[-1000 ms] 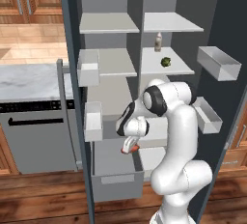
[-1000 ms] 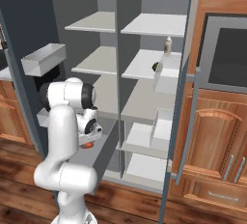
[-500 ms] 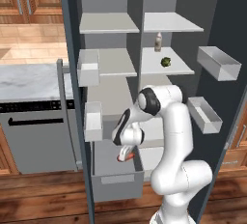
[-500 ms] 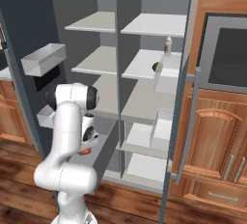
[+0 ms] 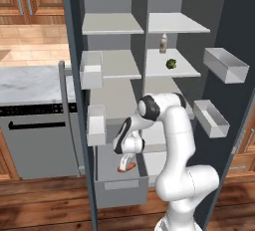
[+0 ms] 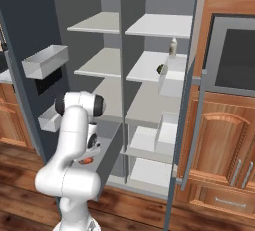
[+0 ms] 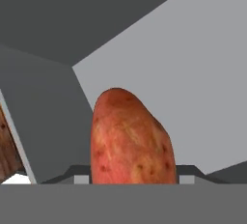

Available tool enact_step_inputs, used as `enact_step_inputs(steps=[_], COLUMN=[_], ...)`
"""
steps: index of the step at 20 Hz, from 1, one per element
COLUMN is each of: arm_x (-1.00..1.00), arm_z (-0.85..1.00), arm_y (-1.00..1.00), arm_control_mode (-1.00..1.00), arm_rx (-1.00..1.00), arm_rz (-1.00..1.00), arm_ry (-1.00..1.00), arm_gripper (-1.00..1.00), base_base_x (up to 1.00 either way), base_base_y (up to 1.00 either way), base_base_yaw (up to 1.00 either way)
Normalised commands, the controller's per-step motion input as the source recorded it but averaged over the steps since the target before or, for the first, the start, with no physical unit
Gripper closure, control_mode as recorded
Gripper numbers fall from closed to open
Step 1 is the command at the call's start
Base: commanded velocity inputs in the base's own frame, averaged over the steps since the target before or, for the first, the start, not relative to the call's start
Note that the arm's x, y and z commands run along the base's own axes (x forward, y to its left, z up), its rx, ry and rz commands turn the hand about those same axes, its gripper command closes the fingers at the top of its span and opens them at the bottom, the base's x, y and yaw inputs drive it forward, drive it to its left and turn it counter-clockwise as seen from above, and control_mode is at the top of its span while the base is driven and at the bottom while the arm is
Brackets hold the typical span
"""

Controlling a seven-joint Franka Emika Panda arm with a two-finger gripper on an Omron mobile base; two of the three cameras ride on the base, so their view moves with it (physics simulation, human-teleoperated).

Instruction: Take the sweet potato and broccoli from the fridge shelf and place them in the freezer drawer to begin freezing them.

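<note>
My gripper [image 5: 125,159] reaches down into the pulled-out freezer drawer [image 5: 119,191], shut on the orange-red sweet potato [image 5: 127,167]. In the hand view the sweet potato [image 7: 131,138] sits between both fingertips [image 7: 82,175], close above the drawer's grey floor [image 7: 193,88]. From the right, the sweet potato [image 6: 85,161] shows low beside the drawer's wall [image 6: 108,156], under the gripper [image 6: 90,149]. The dark-green broccoli [image 5: 171,64] rests on the right middle fridge shelf [image 5: 184,71], also visible as broccoli [image 6: 161,68] behind a door bin.
A brownish bottle [image 5: 163,43] with a pale cap stands behind the broccoli. White door bins [image 5: 96,124] hang on the left door and on the right door. A dishwasher [image 5: 37,135] under a marble counter stands to the left.
The arm has lowered and carried the sweet potato down from above the drawer's rim into the freezer drawer. The broccoli and the bottle have not moved.
</note>
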Motion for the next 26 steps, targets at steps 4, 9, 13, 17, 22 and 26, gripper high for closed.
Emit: enact_step_inputs(steps=[4, 9, 13, 17, 22, 26], arm_x=[0.32, 0.38, 0.36, 0.35, 0.15, -0.04], arm_z=[-0.26, -0.23, -0.36, -0.39, -0.47, -0.50], arm_y=[0.00, 0.00, 0.00, 0.01, 0.02, 0.04], arm_control_mode=[-1.00, -1.00, -1.00, -1.00, -1.00, -1.00], arm_rx=[0.00, 0.01, 0.00, 0.00, 0.00, 0.00], arm_rz=[0.03, 0.04, 0.04, 0.04, 0.04, 0.05], arm_ry=[0.07, 0.08, 0.11, 0.10, 0.08, 0.00], arm_gripper=[1.00, 1.00, 1.00, 1.00, 1.00, 1.00], base_base_x=[0.00, 0.00, 0.00, 0.00, 0.00, 0.00], base_base_y=[0.00, 0.00, 0.00, 0.00, 0.00, 0.00], base_base_yaw=[0.00, 0.00, 0.00, 0.00, 0.00, 0.00])
